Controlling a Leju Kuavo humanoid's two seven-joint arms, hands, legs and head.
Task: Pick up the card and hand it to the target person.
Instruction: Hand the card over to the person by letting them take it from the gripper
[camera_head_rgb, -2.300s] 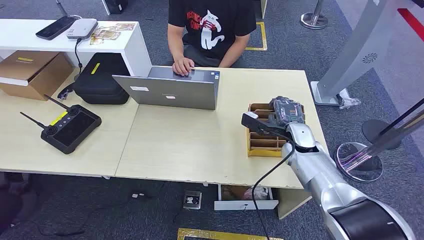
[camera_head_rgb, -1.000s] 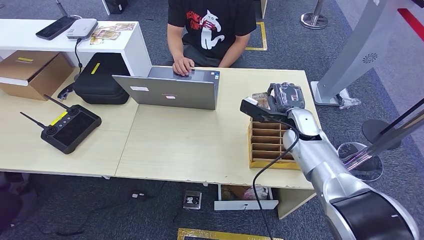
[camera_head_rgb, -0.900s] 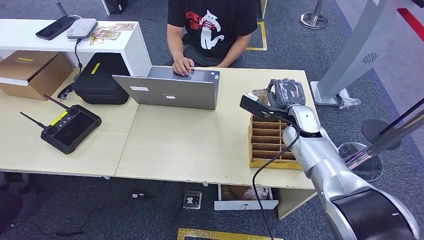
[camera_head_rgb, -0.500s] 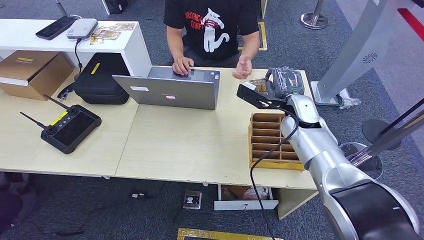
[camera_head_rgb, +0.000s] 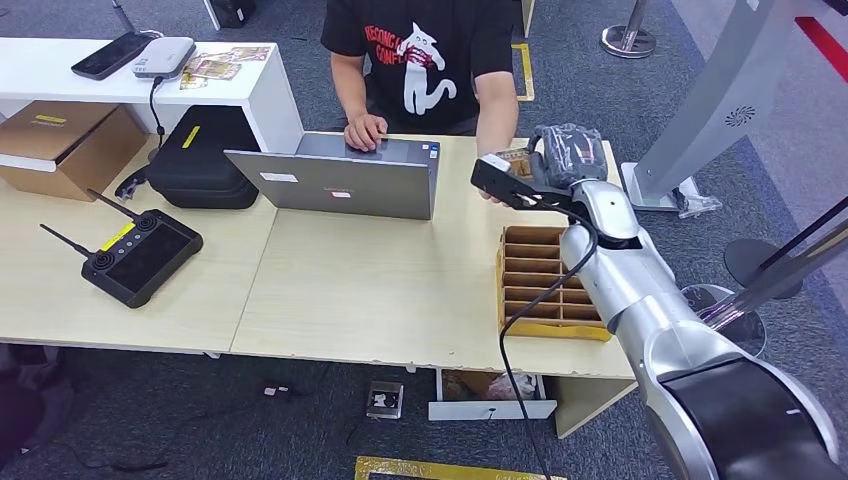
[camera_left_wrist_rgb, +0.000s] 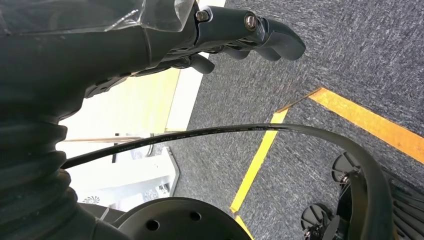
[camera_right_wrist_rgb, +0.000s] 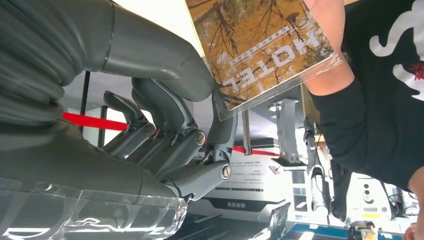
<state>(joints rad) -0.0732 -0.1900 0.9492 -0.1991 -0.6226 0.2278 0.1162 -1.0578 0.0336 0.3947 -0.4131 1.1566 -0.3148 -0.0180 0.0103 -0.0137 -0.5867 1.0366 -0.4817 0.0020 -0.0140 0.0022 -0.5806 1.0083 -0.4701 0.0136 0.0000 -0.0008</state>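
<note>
My right hand (camera_head_rgb: 568, 150) is stretched over the far edge of the desk and pinches a brown card (camera_head_rgb: 513, 163) printed HOTEL. In the right wrist view the card (camera_right_wrist_rgb: 260, 45) sits in a clear sleeve between my thumb (camera_right_wrist_rgb: 165, 55) and a finger. The person (camera_head_rgb: 420, 60) in a black T-shirt sits across the desk, and one of their hands (camera_right_wrist_rgb: 325, 45) touches the card's far edge. My left hand (camera_left_wrist_rgb: 240, 35) hangs over the carpet, holding nothing, with its fingers loosely extended.
A wooden slotted card box (camera_head_rgb: 545, 285) stands on the desk under my right forearm. An open laptop (camera_head_rgb: 340, 180) is in front of the person. A black remote controller (camera_head_rgb: 140, 255) and a black case (camera_head_rgb: 200, 155) lie at the left.
My right hand lifted the card from the slotted box and carried it toward the person. The person raised a hand and brought it to the card.
</note>
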